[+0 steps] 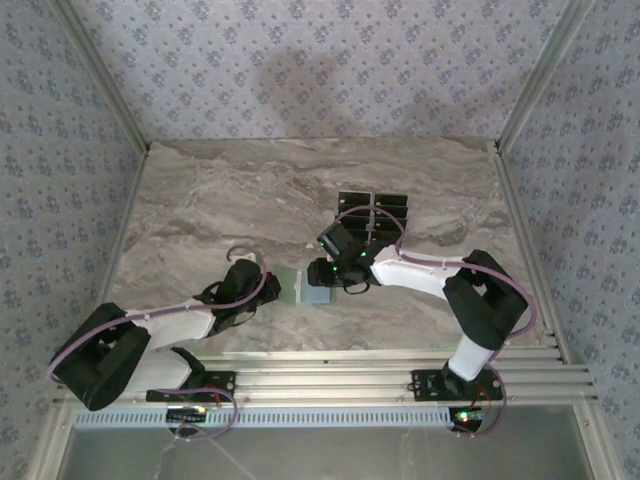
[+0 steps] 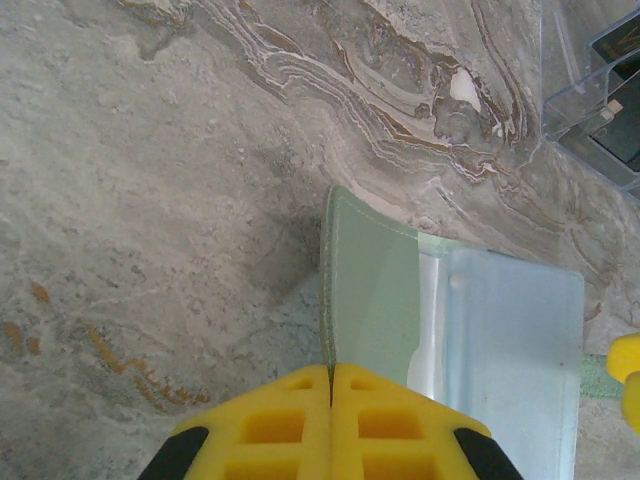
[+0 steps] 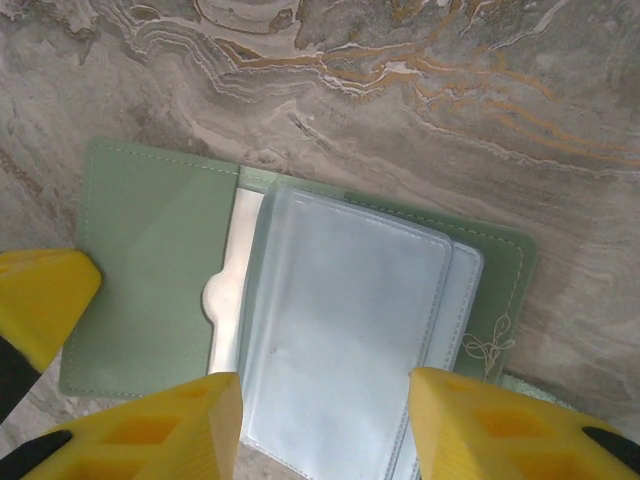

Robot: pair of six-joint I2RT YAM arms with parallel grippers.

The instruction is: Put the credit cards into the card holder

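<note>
Marbled grey-brown table fills a booth walled in flowered paper. The card holder lies open near the table's front edge, between the two arms.

The left tool comes in from the holder's 9 o'clock. Its yellow fingers are closed tight on the edge of the green cover panel. That panel stands tilted up off the table, so the grip seems meant to hold the wallet spread and stop it sliding.

The right tool hangs over the holder's other side, jaws at medium width and carrying nothing. They straddle the clear plastic sleeves inside the holder. Whether the fingers touch the sleeves cannot be told. This looks like positioning at a pocket mouth, or parting the sleeves.

The credit cards are black and glossy and sit at about 1 o'clock from the holder, a little further back. They stand in a clear plastic rack, probably so an edge is free to pinch. No card is in the holder yet.
</note>
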